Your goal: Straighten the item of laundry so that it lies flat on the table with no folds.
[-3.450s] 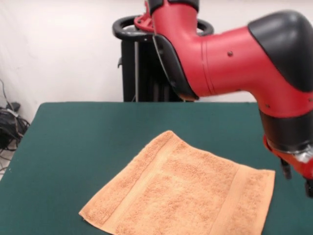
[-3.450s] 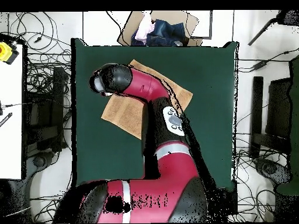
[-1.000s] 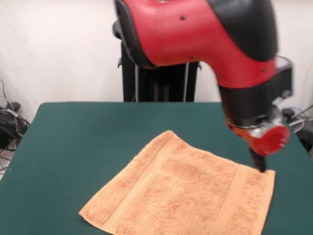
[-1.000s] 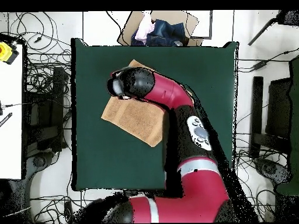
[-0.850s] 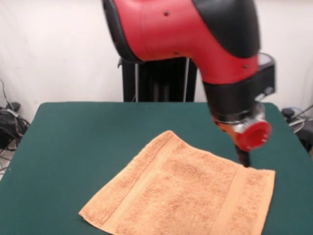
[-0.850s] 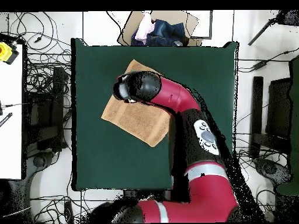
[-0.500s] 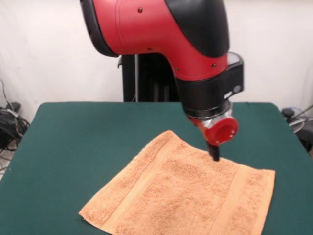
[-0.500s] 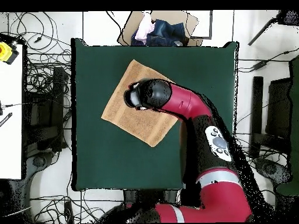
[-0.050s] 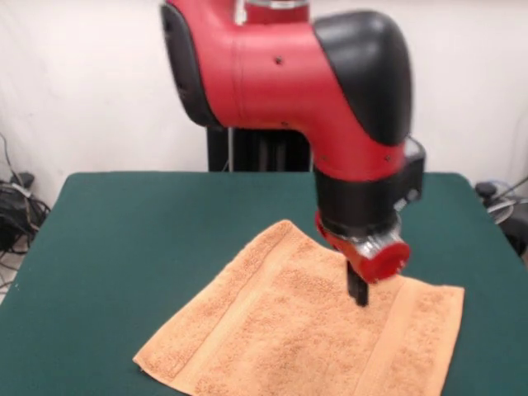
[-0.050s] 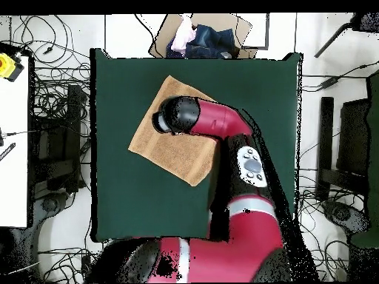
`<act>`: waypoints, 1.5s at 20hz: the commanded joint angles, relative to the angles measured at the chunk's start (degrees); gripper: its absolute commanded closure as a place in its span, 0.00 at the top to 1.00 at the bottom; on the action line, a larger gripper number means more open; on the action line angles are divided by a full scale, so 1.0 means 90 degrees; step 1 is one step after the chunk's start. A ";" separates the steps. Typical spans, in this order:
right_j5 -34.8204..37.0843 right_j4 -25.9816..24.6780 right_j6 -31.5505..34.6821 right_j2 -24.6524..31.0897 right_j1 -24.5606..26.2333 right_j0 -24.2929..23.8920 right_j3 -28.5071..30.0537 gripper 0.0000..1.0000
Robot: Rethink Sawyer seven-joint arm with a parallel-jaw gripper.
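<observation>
The light orange-tan terry-cloth towel [image 9: 305, 330] lies spread on the dark green felt-topped table [image 9: 132, 239], turned at an angle so one corner points toward the far side, its nearest part running off the bottom of the front view. It has not shifted from where it lay half a second ago, and no fold shows in the visible part; flat woven bands run near its two ends. From overhead the towel [image 10: 159, 144] sits in the table's [image 10: 252, 89] upper left part, partly covered by the arm.

Against the frame half a second ago, the red and black arm [image 9: 305, 91] has turned at the wrist and the gripper [image 9: 357, 290] sits lower and slightly further in over the towel, near the inner edge of the right-hand woven band. Its dark tip is still in the air, clearly above the pile. Only a single dark stub shows beneath the red wrist disc, so I cannot tell how the gripper stands, and nothing is seen held.
</observation>
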 commanded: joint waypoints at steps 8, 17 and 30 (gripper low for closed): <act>0.2767 0.0476 0.0926 -0.0197 0.1667 0.0304 -0.4057 0.00; 0.3967 0.0384 0.0272 0.0075 0.1556 -0.0081 -0.4659 0.00; 0.4217 0.1595 0.0419 0.0810 0.0776 -0.0238 -0.3226 0.00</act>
